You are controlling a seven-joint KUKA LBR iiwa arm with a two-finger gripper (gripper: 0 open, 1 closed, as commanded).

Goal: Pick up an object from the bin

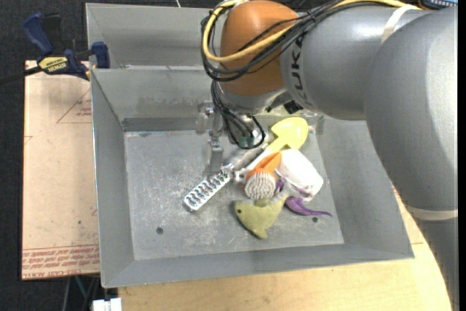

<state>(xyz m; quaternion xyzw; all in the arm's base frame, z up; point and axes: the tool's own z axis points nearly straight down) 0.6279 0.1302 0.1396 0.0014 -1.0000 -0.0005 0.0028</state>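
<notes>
- While the arm's orange-covered wrist hangs over the middle of the grey bin, the gripper points down just behind the slotted silver spatula, on the side towards the back wall. Whether the gripper is spread or pressed together cannot be told, nor whether it touches the spatula.
- That spatula is the thing nearest the gripper. It lies flat on the bin floor, with its slotted head towards the front left and its handle running back and to the right into a small heap.
- Just right of the spatula's head stands a round white-bristled brush, with an orange piece above it, close beside the spatula's handle.
- A yellow scoop lies to the right of the spatula and behind it, beyond the end of its handle.
- A white lump sits farther right of the spatula, against the brush.
- An olive-green fish-shaped toy lies near the spatula's head, to its right and towards the front.
- A purple piece is the farthest right of the spatula, at the foot of the white lump.
</notes>
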